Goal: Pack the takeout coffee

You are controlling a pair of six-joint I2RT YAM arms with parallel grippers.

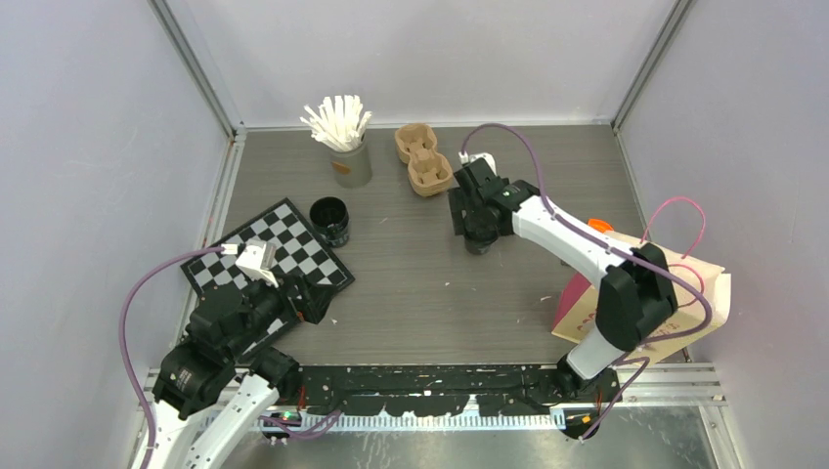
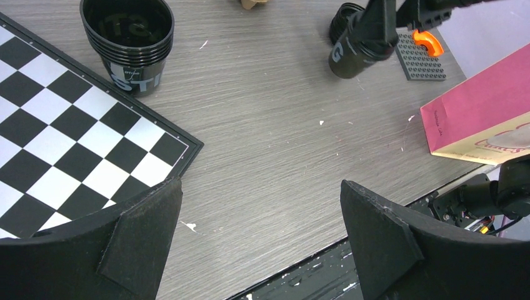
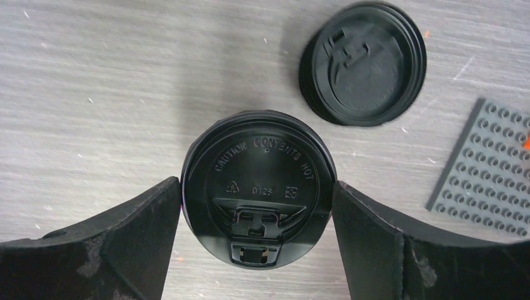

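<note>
Well to the left of the cup carrier, the left gripper hangs wide open and empty, with the stack of cups between them. Just right of the carrier, the right gripper clasps one lidded cup by its sides. The carrier holds nothing, so packing seems barely begun.

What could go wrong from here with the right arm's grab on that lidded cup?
1. The right gripper appears to clamp the lidded cup at lid level, not on the body. On a lift the lid may pop off or the cup may slip down.
2. The stack of spare lids lies close beside it, so a sideways swing could scatter it.
3. The pulp carrier stands free on the table, so an off-centre set-down may shove it.
</note>
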